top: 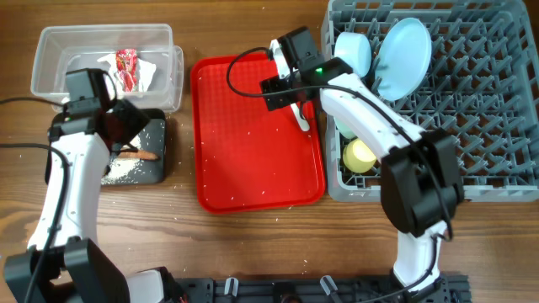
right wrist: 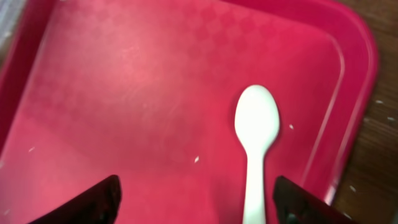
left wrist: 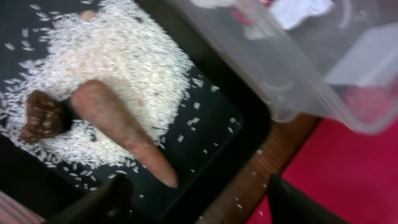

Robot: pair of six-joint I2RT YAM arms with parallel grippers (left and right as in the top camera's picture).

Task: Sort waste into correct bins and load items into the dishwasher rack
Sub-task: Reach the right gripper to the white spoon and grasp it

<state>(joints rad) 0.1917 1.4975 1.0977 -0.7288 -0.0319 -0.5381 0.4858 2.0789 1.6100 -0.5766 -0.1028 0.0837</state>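
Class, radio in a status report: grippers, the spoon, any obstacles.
Left gripper open, over black tray. Right gripper open, above spoon lying on red tray. Nothing beside spoon but stray grains.

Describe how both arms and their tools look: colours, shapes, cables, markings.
Both the left arm and right arm have smooth white tube-like links joined by bulky black housings. Thin black cables loop beside them. A small green light glows on the right arm's wrist. The left tool and right tool each have two dark, wedge-shaped fingers. No lettering is readable.

no readable text, labels, brands or numbers anywhere
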